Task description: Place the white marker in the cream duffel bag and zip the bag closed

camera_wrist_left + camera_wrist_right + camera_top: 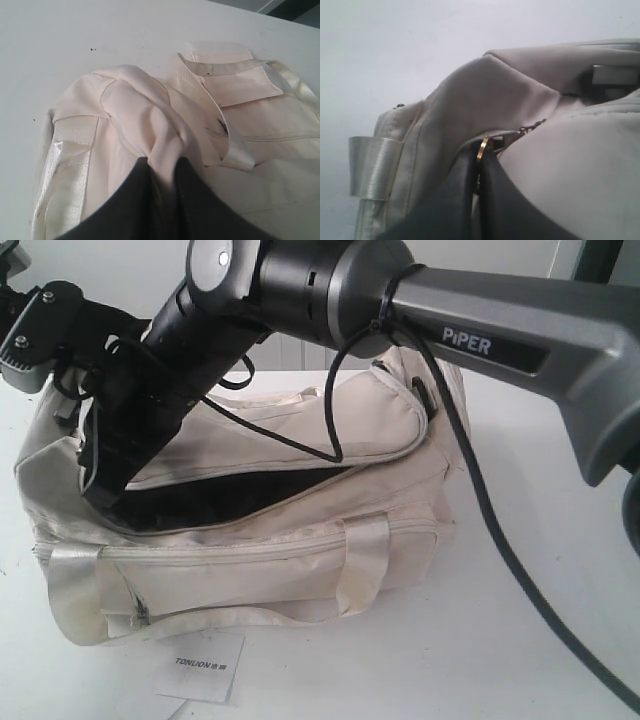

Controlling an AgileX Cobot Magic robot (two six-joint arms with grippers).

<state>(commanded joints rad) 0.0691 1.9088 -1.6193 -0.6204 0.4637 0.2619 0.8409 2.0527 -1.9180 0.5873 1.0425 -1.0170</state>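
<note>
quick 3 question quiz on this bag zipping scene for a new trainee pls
1. True or false: the cream duffel bag is zipped fully closed.
2. What does the right pincer pinch? A) a strap handle B) the gold zip pull C) the paper card
3. Fill in: the left pincer is closed on a bunch of the bag's ____.

Key
1. False: the black lining shows through the gap.
2. B
3. fabric
</note>
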